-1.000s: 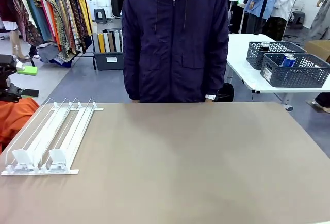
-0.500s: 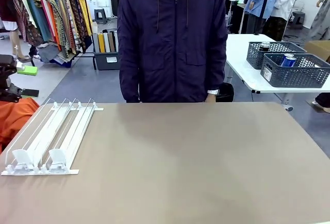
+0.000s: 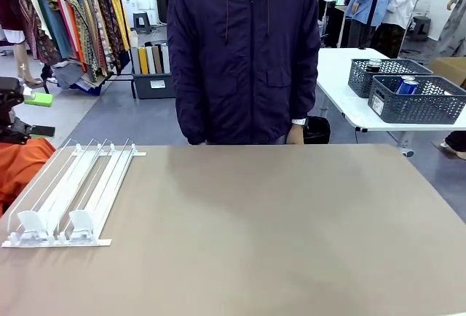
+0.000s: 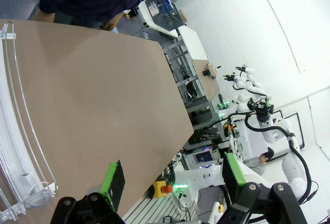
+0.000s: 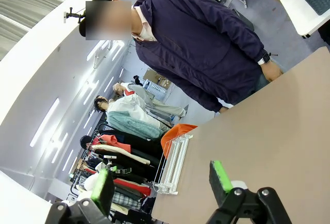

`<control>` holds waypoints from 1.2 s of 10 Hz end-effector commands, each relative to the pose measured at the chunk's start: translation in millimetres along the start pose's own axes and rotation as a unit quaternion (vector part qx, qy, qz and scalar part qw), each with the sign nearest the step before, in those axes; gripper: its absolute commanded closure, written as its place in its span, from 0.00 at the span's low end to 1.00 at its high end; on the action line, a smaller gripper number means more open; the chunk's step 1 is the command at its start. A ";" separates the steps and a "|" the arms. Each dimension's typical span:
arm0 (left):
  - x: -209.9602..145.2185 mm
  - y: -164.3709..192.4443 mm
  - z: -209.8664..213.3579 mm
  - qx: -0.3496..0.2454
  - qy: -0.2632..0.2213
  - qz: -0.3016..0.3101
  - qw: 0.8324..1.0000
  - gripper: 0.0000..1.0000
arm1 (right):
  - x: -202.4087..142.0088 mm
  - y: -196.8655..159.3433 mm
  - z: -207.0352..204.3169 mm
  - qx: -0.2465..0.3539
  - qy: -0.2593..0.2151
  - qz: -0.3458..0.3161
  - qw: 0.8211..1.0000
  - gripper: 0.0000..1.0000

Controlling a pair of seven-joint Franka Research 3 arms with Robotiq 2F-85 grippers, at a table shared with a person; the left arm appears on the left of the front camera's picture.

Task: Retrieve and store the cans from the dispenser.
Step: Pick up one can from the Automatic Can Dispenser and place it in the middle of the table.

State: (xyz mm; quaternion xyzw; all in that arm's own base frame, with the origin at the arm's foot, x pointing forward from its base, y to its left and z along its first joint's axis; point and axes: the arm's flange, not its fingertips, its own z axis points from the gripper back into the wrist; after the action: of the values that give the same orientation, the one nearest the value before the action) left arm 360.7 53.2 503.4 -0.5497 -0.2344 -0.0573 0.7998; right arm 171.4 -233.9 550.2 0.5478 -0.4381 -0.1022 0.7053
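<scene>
While the dispenser (image 3: 69, 196) sits with bare lanes at the worktop's (image 3: 277, 228) left edge, cans (image 3: 406, 86) show in a far basket (image 3: 419, 101) on another table. They'd likely be light, rigid, slippery; best pinched mid-body. Left gripper (image 4: 172, 175) and right gripper (image 5: 162, 182) hover aloft, both spread, holding nothing.

The dispenser (image 3: 69, 194) lies at the table's (image 3: 277, 228) left edge (person (image 3: 247, 54) behind far side).

One white dispenser (image 3: 69, 192) lies at the frame's left. Two grey baskets (image 3: 415, 99) sit upper right, holding at least two cans (image 3: 406, 85). One person (image 3: 247, 54) stands behind.
</scene>
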 end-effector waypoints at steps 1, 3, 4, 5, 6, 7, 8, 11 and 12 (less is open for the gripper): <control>-1.9 -2.1 3.8 0.002 0.004 0.003 1.000 0.00 | 2.5 1.3 -3.0 0.010 -0.006 0.013 1.000 0.00; -1.9 -2.1 3.8 0.002 0.004 0.003 1.000 0.00 | 2.5 1.3 -3.0 0.010 -0.006 0.013 1.000 0.00; -1.9 -2.1 3.8 0.002 0.004 0.003 1.000 0.00 | 2.5 1.3 -3.0 0.010 -0.006 0.013 1.000 0.00; -1.9 -2.1 3.8 0.002 0.004 0.003 1.000 0.00 | 2.5 1.3 -3.0 0.010 -0.006 0.013 1.000 0.00; -1.9 -2.1 3.8 0.002 0.004 0.003 1.000 0.00 | 2.5 1.3 -3.0 0.010 -0.006 0.013 1.000 0.00; -1.9 -2.1 3.8 0.002 0.004 0.003 1.000 0.00 | 2.5 1.3 -3.0 0.010 -0.006 0.013 1.000 0.00; -1.9 -2.1 3.8 0.002 0.004 0.003 1.000 0.00 | 2.5 1.3 -3.0 0.010 -0.006 0.013 1.000 0.00; -1.9 -2.1 3.8 0.002 0.004 0.003 1.000 0.00 | 2.5 1.3 -3.0 0.010 -0.006 0.013 1.000 0.00; -1.9 -2.1 3.8 0.002 0.004 0.003 1.000 0.00 | 2.5 1.3 -3.0 0.010 -0.006 0.013 1.000 0.00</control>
State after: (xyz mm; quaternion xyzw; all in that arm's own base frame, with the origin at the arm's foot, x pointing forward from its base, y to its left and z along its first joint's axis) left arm 360.7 53.2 503.4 -0.5497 -0.2344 -0.0573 0.7998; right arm 171.4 -233.9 550.2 0.5478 -0.4381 -0.1022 0.7053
